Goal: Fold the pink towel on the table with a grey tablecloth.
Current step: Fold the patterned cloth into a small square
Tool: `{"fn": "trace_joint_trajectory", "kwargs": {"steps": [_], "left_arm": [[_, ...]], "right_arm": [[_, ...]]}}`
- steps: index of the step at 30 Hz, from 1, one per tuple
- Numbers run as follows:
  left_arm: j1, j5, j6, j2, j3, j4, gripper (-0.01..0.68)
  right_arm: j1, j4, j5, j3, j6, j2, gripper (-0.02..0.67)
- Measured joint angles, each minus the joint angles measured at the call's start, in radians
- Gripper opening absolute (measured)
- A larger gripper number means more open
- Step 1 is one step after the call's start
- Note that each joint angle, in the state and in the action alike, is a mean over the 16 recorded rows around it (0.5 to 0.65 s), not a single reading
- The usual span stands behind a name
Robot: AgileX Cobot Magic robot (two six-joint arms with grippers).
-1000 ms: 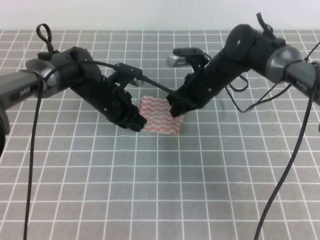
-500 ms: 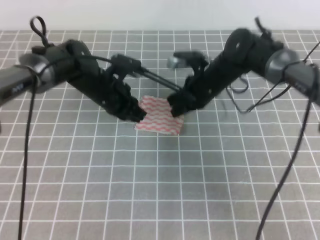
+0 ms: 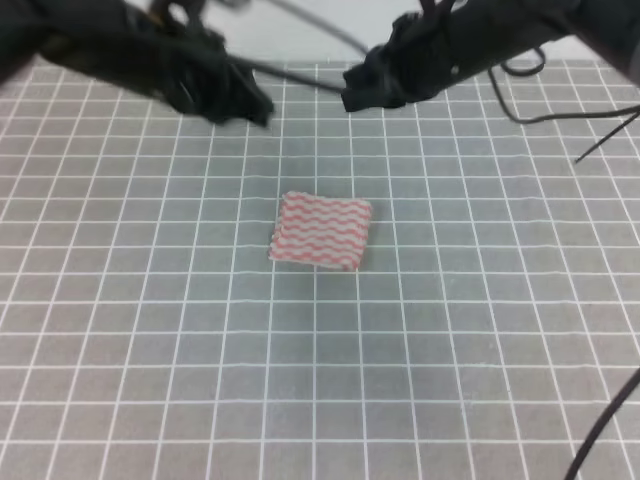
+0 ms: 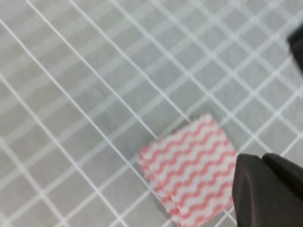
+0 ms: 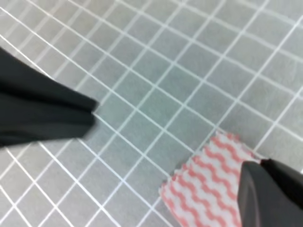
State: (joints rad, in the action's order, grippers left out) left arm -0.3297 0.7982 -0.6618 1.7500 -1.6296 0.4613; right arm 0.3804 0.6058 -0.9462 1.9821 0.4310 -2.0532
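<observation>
Grey gridded counter (image 3: 480, 330): the pink towel (image 3: 322, 231) lies folded near its middle. Left hand (image 3: 240, 100) and right hand (image 3: 365, 88) hover far above; jaw state unclear. Retreat cleanly, leaving the fold undisturbed.

Black cables (image 3: 600, 430) at right edge

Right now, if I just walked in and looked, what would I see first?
First you'd spot the pink towel, a small folded square with wavy pink and white stripes, lying alone in the middle of the table with a grey tablecloth. Then two black robot arms up high at the back, the left hand and right hand both off the towel.
</observation>
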Motion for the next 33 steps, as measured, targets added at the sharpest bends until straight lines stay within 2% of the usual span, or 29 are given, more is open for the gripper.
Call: {"fn": "trace_joint_trajectory", "kwargs": {"steps": [8, 14, 23, 28, 33], "left_arm": [[-0.001, -0.010, 0.156, -0.243, 0.056, -0.134, 0.000], [-0.001, -0.061, 0.236, -0.438, 0.208, -0.188, 0.000], [-0.001, -0.213, 0.295, -0.772, 0.563, -0.193, -0.001], [-0.001, -0.267, 0.337, -0.957, 0.743, -0.219, 0.000], [-0.001, -0.261, 0.391, -1.113, 0.860, -0.266, 0.000]], "right_arm": [[-0.001, 0.029, 0.147, -0.182, 0.037, 0.214, -0.017], [-0.001, 0.110, 0.329, -0.409, 0.115, 0.423, -0.016], [-0.001, 0.390, 0.543, -0.712, 0.381, 0.707, -0.016], [-0.001, 0.578, 0.592, -0.827, 0.566, 0.821, -0.016], [-0.001, 0.722, 0.607, -0.918, 0.707, 0.913, -0.016]]}}
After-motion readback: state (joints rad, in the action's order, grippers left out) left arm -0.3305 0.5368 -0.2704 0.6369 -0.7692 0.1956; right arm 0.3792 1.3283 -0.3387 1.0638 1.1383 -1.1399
